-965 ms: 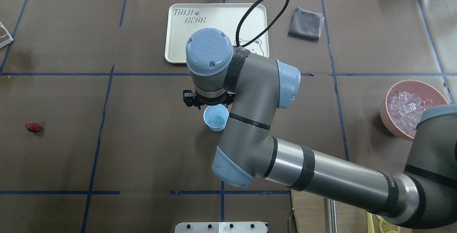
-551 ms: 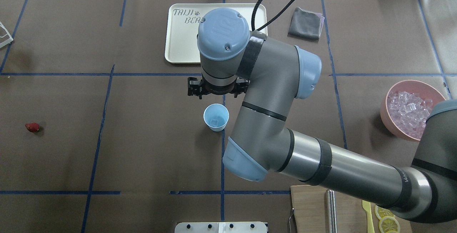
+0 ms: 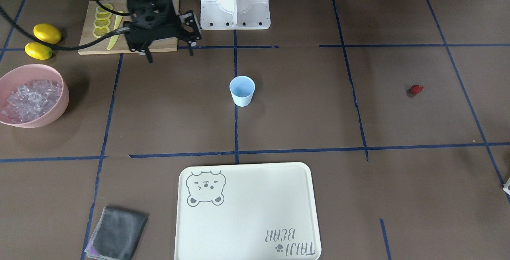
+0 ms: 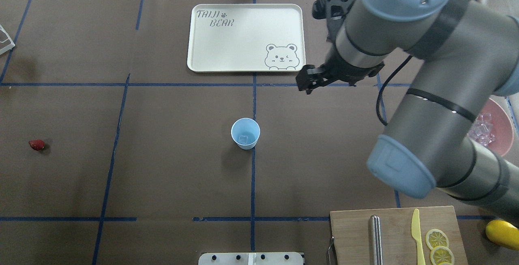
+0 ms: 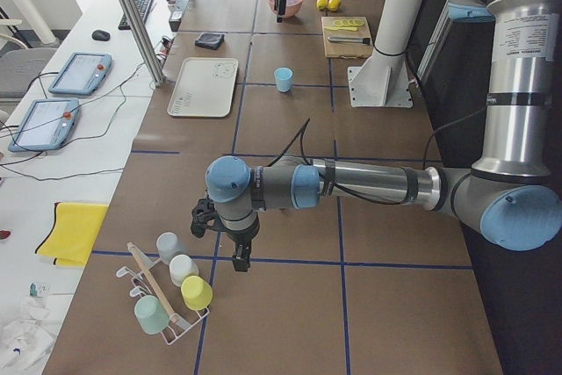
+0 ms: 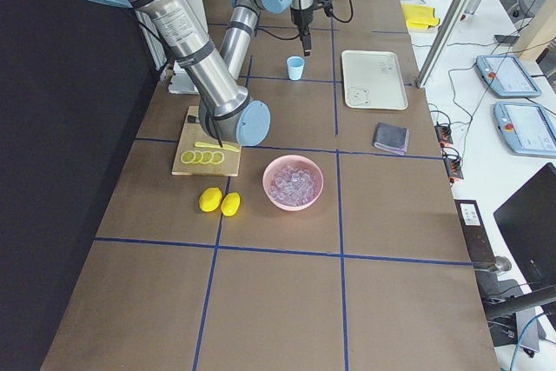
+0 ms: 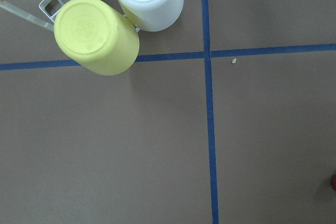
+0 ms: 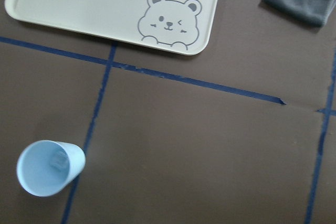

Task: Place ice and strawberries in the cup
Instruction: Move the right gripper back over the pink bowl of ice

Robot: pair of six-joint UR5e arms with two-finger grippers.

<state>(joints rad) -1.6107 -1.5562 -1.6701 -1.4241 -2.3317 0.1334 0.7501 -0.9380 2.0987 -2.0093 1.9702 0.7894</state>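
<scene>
The cup [image 4: 245, 133] stands upright at the bench [image 4: 162, 167] centre w/ one ice cube [image 4: 243, 138] inside. More ice [image 3: 28, 98] fills the pink bowl [image 3: 44, 121]. The strawberry [image 4: 36, 145] lies alone, well apart from the cup. R hand [image 3: 170, 54] hangs above the bench, fingers wide, holding nothing. L hand [image 5: 239, 258] is near the spare cups [image 5: 183, 268]; wide or narrow, I cannot tell.

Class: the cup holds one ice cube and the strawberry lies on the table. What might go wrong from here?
The cup stands free with one ice cube as ballast, so a gripper lowering fruit may tip it. The strawberry is small and rounded; it may slip or get squashed. The left gripper hangs close to the racked cups and may clip them.
</scene>
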